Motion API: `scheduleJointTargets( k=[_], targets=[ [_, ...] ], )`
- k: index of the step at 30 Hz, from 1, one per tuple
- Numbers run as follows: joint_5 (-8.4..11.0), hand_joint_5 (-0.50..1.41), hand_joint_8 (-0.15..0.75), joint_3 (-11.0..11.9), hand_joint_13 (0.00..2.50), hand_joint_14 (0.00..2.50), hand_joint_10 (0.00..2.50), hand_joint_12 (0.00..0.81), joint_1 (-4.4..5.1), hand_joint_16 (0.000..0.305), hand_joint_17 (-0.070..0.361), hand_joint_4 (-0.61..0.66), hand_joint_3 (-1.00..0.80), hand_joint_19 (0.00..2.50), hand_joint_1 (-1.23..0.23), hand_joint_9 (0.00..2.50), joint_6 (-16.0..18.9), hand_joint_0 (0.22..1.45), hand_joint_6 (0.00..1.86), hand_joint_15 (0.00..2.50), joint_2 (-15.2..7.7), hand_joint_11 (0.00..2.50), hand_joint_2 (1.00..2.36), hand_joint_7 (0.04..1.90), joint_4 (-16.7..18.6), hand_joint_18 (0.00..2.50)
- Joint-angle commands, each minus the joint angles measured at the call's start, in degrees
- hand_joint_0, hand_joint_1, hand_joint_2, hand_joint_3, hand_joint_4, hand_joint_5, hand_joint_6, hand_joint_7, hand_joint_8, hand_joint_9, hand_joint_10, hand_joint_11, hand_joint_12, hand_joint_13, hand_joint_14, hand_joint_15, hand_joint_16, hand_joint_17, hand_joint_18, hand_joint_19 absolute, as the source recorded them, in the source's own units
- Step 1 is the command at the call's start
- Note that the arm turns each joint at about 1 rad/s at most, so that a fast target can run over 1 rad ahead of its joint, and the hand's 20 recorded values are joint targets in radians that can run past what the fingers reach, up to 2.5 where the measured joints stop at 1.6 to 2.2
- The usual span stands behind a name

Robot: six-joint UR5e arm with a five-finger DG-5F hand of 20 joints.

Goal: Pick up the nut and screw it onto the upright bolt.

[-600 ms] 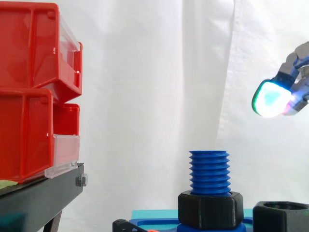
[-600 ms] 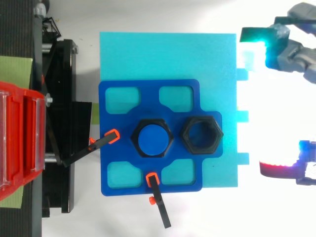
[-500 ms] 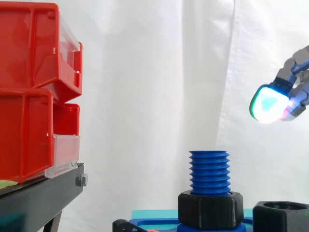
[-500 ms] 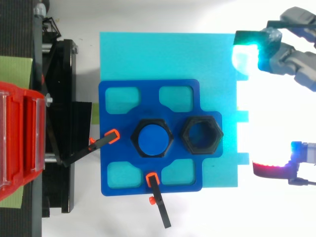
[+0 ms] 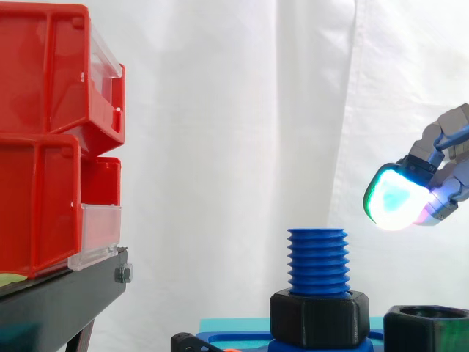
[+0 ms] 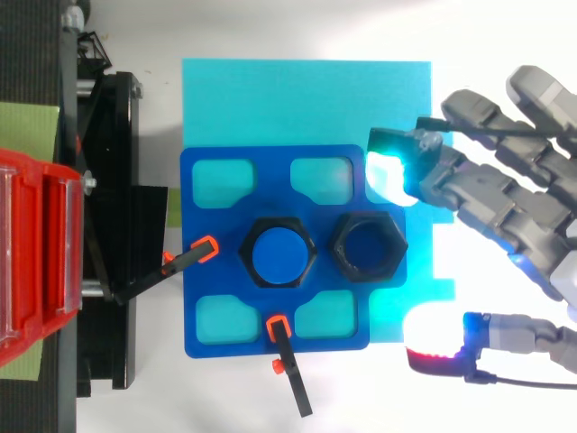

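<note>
hand (image 6: 509, 203) spread near nut (image 6: 368, 247), bolt (image 5: 317, 261) upright

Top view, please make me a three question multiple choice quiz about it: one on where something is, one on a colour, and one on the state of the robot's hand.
1. In the top view, where does the loose nut lie relative to the bolt?
A. To its left
B. To its right
C. Threaded onto its top

2. What colour is the bolt's thread?
A. Red
B. Black
C. Blue

3. What state is the hand in?
A. Open, holding nothing
B. Shut on the loose nut
C. Pressing down on the bolt

Answers:
1 B: the loose nut sits beside the bolt, on the view's right.
2 C: the side view shows blue threads.
3 A: its fingers are spread with nothing between them, and the side view shows them above the bolt's top.
</note>
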Motion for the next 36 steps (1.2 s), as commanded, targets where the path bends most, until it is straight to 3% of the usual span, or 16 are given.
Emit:
scheduleJointTargets(
  k=[1, 8, 25, 32, 36],
  targets=[
    [-0.03, -0.25, 0.279, 0.0, 0.32, 0.00, 0.00, 0.400, 0.52, 0.049, 0.111, 0.22, -0.50, 0.00, -0.70, 0.33, -1.3, 0.37, 0.50, 0.00, -0.4, 0.00, 1.00, 0.71, 0.9, 0.05],
    [0.32, -0.25, 0.279, -0.1, 0.32, 0.00, 0.00, 0.403, 1.40, 0.050, 0.112, 0.22, -0.50, 0.00, -0.69, 0.32, -1.7, 0.37, 0.50, 0.00, -1.7, 0.00, 1.00, 0.71, 3.2, 0.05],
    [1.20, -0.25, 0.279, -0.1, 0.33, 0.00, 0.00, 0.404, 1.58, 0.051, 0.114, 0.22, -0.50, 0.00, -0.67, 0.32, -1.8, 0.37, 0.50, 0.00, -1.8, 0.00, 1.00, 0.71, 3.5, 0.06],
    [1.56, -0.25, 0.281, -0.1, 0.33, 0.00, 0.00, 0.404, 1.58, 0.050, 0.114, 0.23, -0.50, 0.00, -0.64, 0.32, -3.8, 0.37, 0.50, 0.00, -1.8, 0.00, 1.00, 0.71, 3.5, 0.07],
    [2.08, -0.25, 0.282, -0.1, 0.33, 0.00, 0.00, 0.406, 1.58, 0.051, 0.114, 0.23, -0.50, 0.00, -0.64, 0.32, -3.8, 0.37, 0.50, 0.00, -2.9, 0.00, 1.00, 0.71, 3.5, 0.07]
  ],
)
